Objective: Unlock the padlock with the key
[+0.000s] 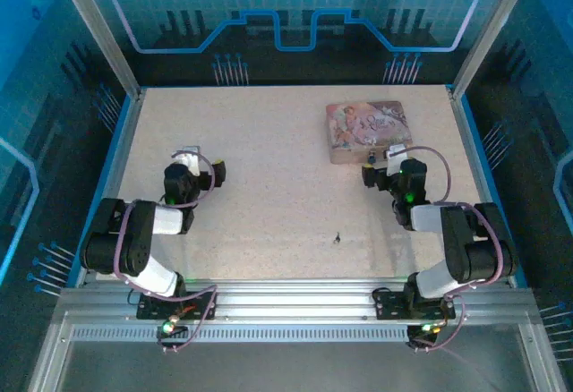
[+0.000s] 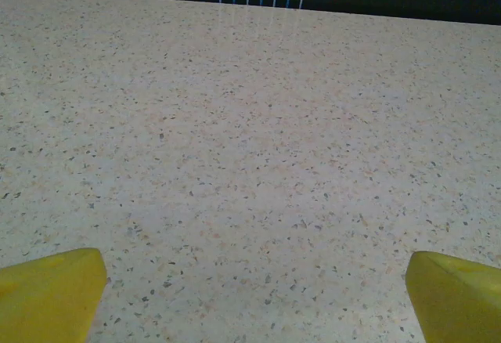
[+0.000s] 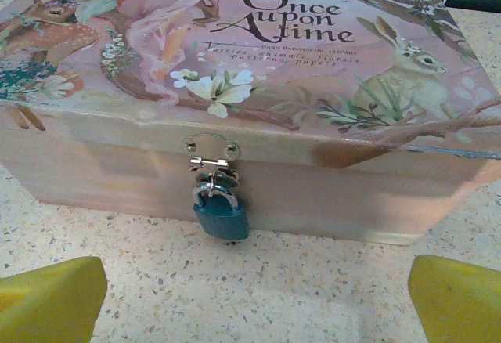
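Risks first, from the left. The left gripper [image 2: 254, 296] faces only bare table [image 2: 250, 124], so if you send it for the key [image 1: 337, 238] you must steer from the overhead view. There the key is a dark speck lying flat near the table's front edge, between the two arm bases, nearer the right one and well apart from both grippers. Thin and flat as it is, wide fingers could push it along or pinch it crooked, and a crooked key will not enter the lock.

The padlock [image 3: 221, 214] hangs from the hasp [image 3: 210, 153] on the front wall of the tin [image 3: 258, 53], its body down near the table. It looks free to swing, so a key pressed in without a second hold would likely turn it aside or shove the tin back. I can't make out the keyhole; it is probably underneath.

Poses: your left arm is folded, its gripper low over the table's left half, jaws spread wide and empty. The right gripper [image 3: 254, 300] sits low, facing the padlock from near, jaws equally wide, holding nothing.
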You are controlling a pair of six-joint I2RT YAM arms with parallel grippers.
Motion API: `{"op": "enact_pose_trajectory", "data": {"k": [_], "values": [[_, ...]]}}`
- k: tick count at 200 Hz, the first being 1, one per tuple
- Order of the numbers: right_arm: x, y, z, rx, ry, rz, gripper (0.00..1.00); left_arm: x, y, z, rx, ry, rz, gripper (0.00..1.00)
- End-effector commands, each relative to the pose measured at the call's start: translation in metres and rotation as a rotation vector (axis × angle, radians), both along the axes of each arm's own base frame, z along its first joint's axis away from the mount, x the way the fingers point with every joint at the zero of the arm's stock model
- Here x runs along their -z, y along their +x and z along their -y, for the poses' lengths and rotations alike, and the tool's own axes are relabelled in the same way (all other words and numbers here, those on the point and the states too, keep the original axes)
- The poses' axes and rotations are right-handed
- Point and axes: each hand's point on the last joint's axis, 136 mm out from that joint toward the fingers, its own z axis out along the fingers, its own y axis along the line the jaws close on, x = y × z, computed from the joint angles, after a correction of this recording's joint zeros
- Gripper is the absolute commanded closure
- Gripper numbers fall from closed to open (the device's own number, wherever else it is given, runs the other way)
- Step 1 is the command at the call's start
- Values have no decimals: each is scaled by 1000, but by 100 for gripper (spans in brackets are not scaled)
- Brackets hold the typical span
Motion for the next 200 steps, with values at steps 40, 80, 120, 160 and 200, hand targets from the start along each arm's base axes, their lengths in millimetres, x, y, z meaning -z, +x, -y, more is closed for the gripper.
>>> {"op": "enact_pose_trajectory", "data": {"k": [40, 80, 120, 160, 200], "values": [[-9, 5, 1, 12, 8, 34, 0, -6, 4, 2, 24, 10, 15, 1], [-9, 6, 1, 13, 8, 34, 0, -6, 4, 2, 23, 12, 15, 1], [-9, 5, 0, 12, 9, 33, 0, -6, 4, 2, 23, 10, 16, 1], [-9, 6, 1, 14, 11, 32, 0, -6, 4, 2, 22, 10, 15, 1], [-9, 6, 1, 13, 12, 32, 0, -6, 4, -1, 9, 12, 14, 1]]}}
